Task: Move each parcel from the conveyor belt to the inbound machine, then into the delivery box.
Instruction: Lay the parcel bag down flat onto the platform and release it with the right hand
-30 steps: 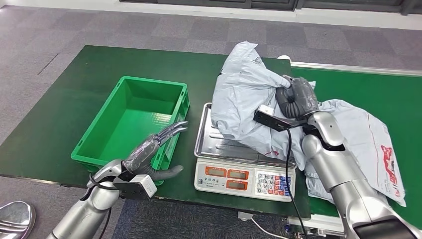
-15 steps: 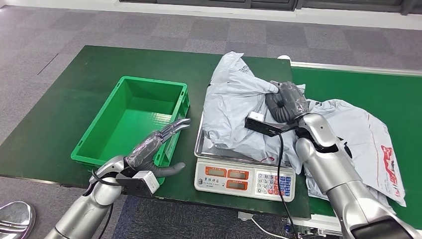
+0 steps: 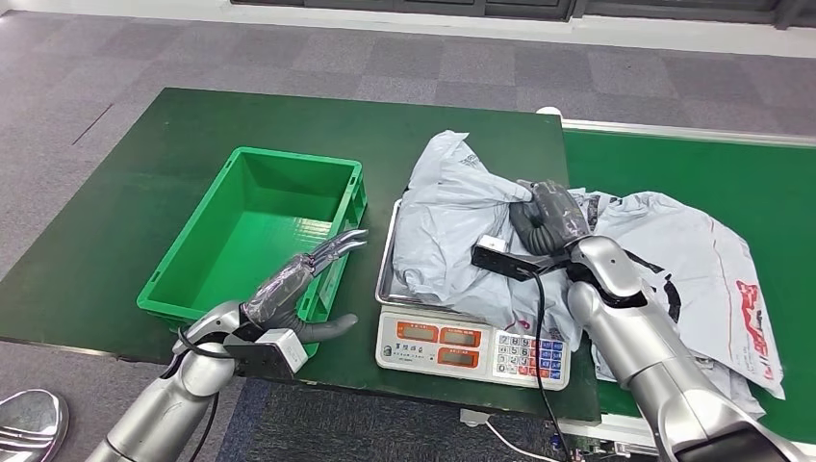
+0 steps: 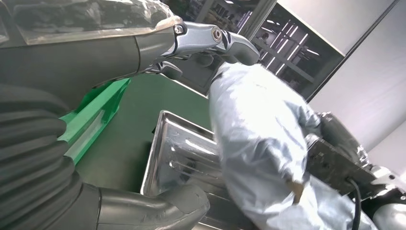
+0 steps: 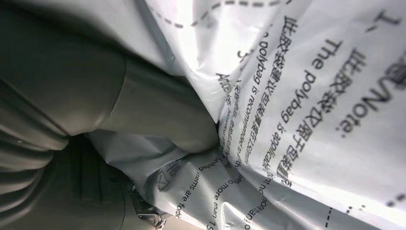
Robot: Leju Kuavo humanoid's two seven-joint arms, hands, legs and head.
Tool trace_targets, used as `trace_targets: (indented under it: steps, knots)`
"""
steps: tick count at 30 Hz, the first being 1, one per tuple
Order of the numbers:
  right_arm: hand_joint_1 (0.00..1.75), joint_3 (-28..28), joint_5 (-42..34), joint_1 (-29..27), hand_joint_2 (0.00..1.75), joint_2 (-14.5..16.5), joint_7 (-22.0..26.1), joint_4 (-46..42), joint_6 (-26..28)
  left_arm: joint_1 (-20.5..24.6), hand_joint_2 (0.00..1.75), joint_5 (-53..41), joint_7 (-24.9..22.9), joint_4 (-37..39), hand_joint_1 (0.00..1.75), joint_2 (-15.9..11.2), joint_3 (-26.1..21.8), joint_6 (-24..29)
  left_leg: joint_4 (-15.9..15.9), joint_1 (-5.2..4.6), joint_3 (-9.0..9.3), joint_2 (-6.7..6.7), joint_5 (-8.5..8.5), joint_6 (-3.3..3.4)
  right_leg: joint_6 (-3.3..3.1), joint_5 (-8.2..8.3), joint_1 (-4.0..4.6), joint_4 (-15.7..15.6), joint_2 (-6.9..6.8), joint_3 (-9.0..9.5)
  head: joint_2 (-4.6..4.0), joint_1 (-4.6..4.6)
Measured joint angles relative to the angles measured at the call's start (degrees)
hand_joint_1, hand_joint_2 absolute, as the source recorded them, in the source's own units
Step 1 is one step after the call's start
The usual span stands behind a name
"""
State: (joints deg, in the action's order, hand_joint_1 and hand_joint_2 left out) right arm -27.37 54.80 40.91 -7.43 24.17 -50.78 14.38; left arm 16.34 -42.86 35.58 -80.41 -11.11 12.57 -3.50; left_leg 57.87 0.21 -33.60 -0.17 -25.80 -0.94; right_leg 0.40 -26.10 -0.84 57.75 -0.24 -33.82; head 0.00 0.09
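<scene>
A crumpled grey polybag parcel lies on the steel pan of the weighing scale. My right hand grips its bunched edge; up close, the thumb presses into the printed bag. A second grey parcel with a red mark lies on the green conveyor belt to the right. My left hand hovers open at the near right corner of the green delivery box, fingers stretched toward the scale. The left wrist view shows the scale pan and parcel beyond my fingers.
The box and scale stand on a dark green table whose near edge runs just below them. A cable hangs from my right wrist across the scale's front. Grey carpet lies beyond the table. A shiny metal object sits at lower left.
My right hand has lowered the grey parcel down and slightly left onto the scale pan, and the bag has flattened. My left hand shifted only slightly early on and is now still.
</scene>
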Motion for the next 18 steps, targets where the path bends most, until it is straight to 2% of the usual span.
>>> trace_targets:
  steps: [6, 14, 18]
  knots:
    - [1.75, -0.9, -0.2, 0.0, 1.75, 0.5, 0.5, 1.7, 0.5, 0.3, 1.75, 0.0, -0.2, 0.1, 0.00, 0.2, 0.1, -0.1, 0.0, 0.00, 0.00, 0.00, 0.00, 0.00, 0.00, 0.00, 0.00, 0.0, 0.00, -0.01, 0.00, 0.00]
    - [1.75, -1.5, 1.3, 0.0, 1.75, 1.1, -1.2, 3.1, 7.1, 0.3, 1.75, 0.0, -0.5, 0.1, 0.00, 0.4, 0.8, -0.3, 0.0, 0.00, -0.01, 0.00, 0.00, 0.00, 0.00, 0.00, -0.01, 0.0, 0.00, 0.00, 0.00, 0.00]
    - [1.75, -1.5, 2.1, 0.2, 1.75, 1.6, -1.7, 3.8, 8.3, 0.2, 1.75, 0.0, -0.5, 0.0, 0.00, 0.5, 1.0, -0.3, 0.0, 0.00, -0.01, 0.00, 0.00, 0.00, 0.00, 0.00, 0.00, 0.0, 0.00, 0.01, 0.00, 0.00]
